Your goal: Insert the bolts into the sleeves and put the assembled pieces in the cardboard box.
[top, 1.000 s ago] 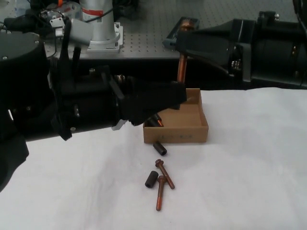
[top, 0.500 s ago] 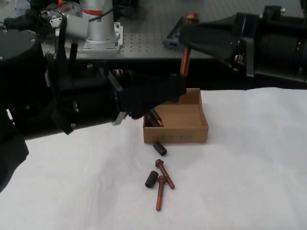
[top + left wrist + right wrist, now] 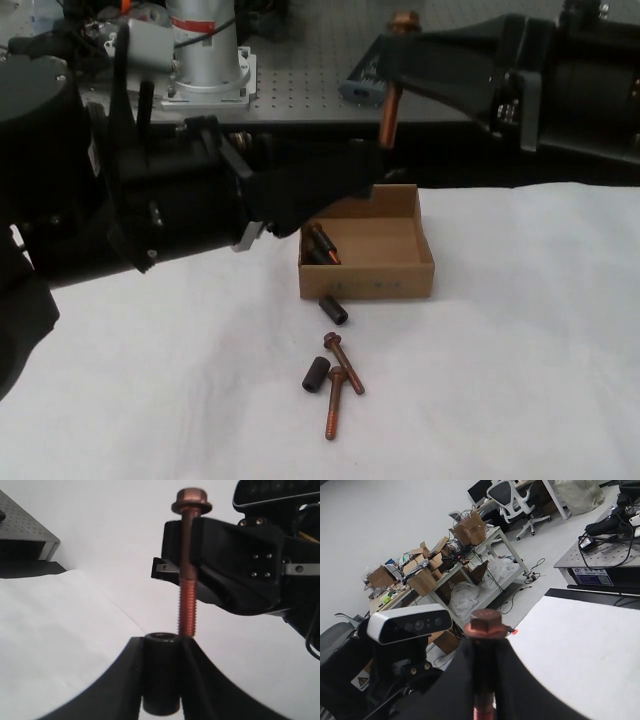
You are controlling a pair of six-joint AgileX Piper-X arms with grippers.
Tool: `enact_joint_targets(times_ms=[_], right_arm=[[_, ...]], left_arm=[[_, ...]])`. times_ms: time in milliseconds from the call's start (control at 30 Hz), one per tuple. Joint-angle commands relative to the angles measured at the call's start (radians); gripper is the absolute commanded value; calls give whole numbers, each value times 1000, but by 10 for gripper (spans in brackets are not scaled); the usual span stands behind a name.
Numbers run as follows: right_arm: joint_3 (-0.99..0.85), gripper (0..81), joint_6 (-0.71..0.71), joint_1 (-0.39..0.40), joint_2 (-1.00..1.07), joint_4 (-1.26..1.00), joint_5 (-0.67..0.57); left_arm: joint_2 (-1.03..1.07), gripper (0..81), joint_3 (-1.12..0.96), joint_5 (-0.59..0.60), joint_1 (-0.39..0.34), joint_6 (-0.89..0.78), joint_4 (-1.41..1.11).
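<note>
Left gripper (image 3: 161, 646) clamps a black sleeve (image 3: 161, 690) upright. Right gripper (image 3: 186, 550) pinches a copper bolt (image 3: 188, 600) head-up, its tip at the sleeve rim's 1 o'clock, entry unclear. On the white cloth (image 3: 500, 350) sits the cardboard box (image 3: 368, 275), with assembled pieces (image 3: 320, 243) at its 9 o'clock side. At its 7 o'clock lie two loose bolts (image 3: 333, 400) and two loose sleeves (image 3: 316, 373)

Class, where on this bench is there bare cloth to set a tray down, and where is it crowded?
Bare: the white cloth right of the brown cardboard box and the loose parts; also the near cloth between the left arm and those parts. Crowded: just before the box, where two black cylindrical sleeves and two copper-coloured bolts lie close together.
</note>
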Motion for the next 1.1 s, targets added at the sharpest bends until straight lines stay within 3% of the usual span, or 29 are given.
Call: enact_joint_targets(times_ms=[0,200,567,1067], right_arm=[[-2,16,12,1,7,-35,-9],[-2,16,14,1,23,-40,-40],[-2,16,38,1,23,-40,-112],[-2,16,52,1,21,-38,-118]], left_arm=[[-2,6,-11,40,6,-22,-28],[-2,6,-11,95,6,-27,-20],[-2,6,-11,87,6,-27,-53],[-2,6,-11,44,20,-44,-82]])
